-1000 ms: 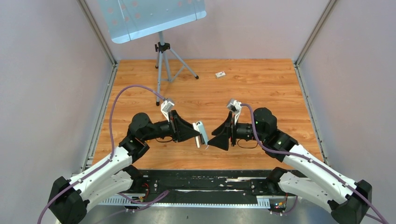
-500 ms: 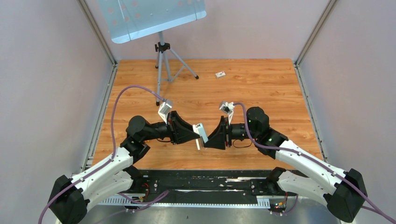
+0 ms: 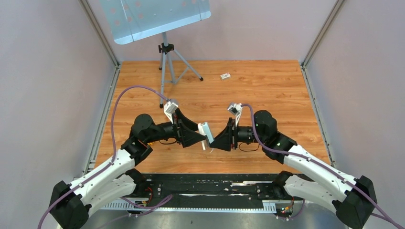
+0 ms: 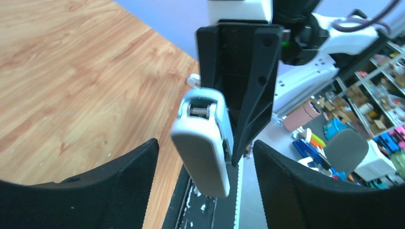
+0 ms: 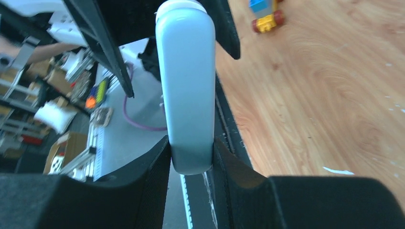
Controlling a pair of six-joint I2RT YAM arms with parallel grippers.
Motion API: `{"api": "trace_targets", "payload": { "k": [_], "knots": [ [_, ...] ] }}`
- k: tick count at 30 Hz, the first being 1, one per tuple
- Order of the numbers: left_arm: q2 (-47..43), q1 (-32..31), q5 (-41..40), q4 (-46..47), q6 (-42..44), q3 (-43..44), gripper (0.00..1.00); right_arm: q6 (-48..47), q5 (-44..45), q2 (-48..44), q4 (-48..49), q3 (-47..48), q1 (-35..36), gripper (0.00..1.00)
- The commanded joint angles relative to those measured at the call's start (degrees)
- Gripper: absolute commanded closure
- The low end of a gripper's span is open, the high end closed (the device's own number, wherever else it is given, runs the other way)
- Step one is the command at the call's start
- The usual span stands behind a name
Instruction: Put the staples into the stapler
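Note:
A small white stapler (image 3: 206,134) hangs in the air above the near middle of the wooden table (image 3: 267,95), between the two grippers. My right gripper (image 3: 216,141) is shut on its lower end; the right wrist view shows both pads pressed on the stapler (image 5: 186,95), one on each side of the right gripper (image 5: 191,140). My left gripper (image 3: 201,138) faces it from the left. In the left wrist view the stapler (image 4: 203,148) sits between the spread fingers of the left gripper (image 4: 205,141), with gaps on both sides. No staples show in any view.
A small white printed box (image 3: 225,75) lies at the back of the table. A tripod (image 3: 165,62) with a pale blue panel stands at the back left. Walls close both sides. A black base strip (image 3: 205,191) runs along the near edge.
The right gripper closed on the stapler. The left gripper, which held the stapler before, now has its fingers spread off it.

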Motion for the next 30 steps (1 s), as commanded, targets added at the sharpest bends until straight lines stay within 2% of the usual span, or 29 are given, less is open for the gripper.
{"api": "trace_targets", "payload": {
  "k": [1, 4, 8, 16, 24, 30],
  "knots": [
    [-2.06, -0.16, -7.75, -17.10, 8.52, 4.25, 0.23, 1.13, 12.09, -3.06, -5.63, 3.94, -0.59, 0.93],
    [-2.09, -0.19, -11.29, -19.75, 8.65, 4.71, 0.23, 2.71, 16.65, -2.33, -6.55, 5.01, -0.55, 0.94],
    [0.16, -0.18, -11.72, -19.35, 6.22, 5.50, 0.26, 4.29, 20.63, -0.46, -7.45, 6.42, -0.53, 0.97],
    [5.67, -0.71, -17.61, -21.02, 6.99, 8.51, 0.32, 2.56, 27.32, 2.57, -12.52, 9.67, 1.05, 0.98],
    [11.37, -0.93, -18.94, -19.39, 7.60, 10.78, 0.39, 2.21, 30.40, 4.60, -14.06, 10.75, 2.75, 1.00],
    [14.69, -1.28, -20.71, -18.12, 7.68, 10.63, 0.53, 2.53, 31.27, 6.43, -13.39, 11.07, 3.54, 1.00]
  ]
}}
